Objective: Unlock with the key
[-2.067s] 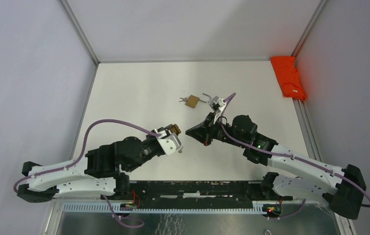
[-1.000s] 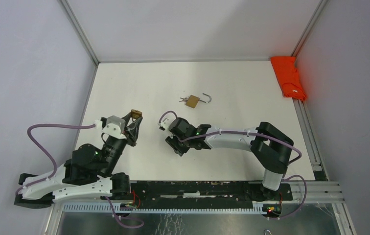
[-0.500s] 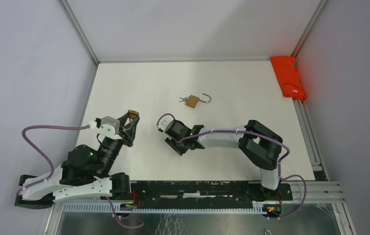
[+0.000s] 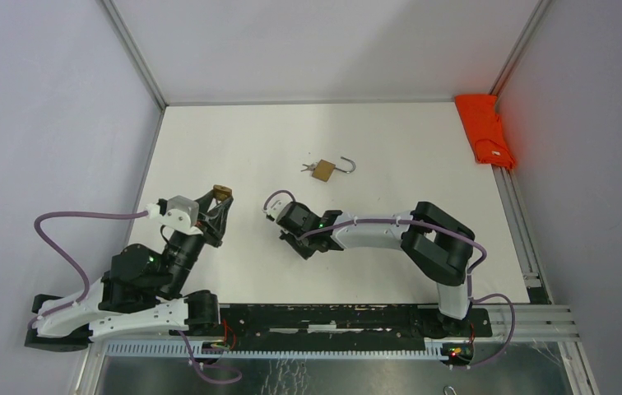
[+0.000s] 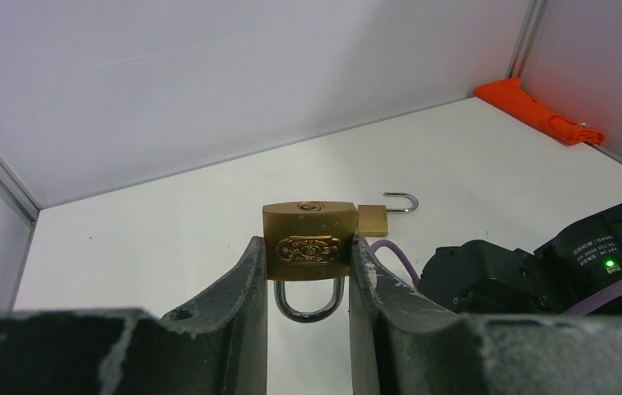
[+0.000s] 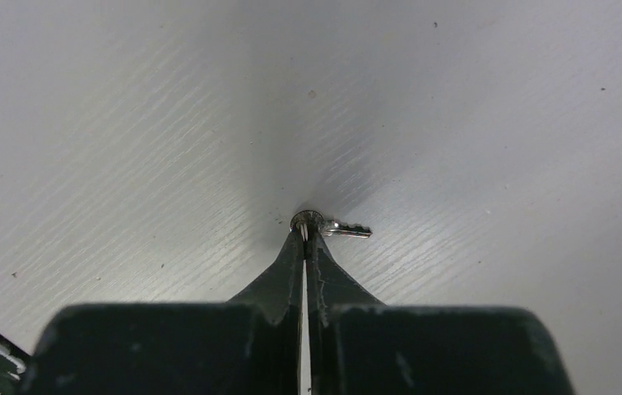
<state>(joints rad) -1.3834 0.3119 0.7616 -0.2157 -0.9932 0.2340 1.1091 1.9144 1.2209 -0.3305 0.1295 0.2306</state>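
The left gripper (image 4: 221, 202) clamped a brass padlock (image 5: 308, 243) by its sides, the shackle pointing back toward the wrist. The right gripper (image 6: 304, 236) was closed, its tips down on the desk (image 4: 234, 140) and touching the round head of the key (image 6: 345, 230), which lay there; whether the key was really pinched, I cannot tell.
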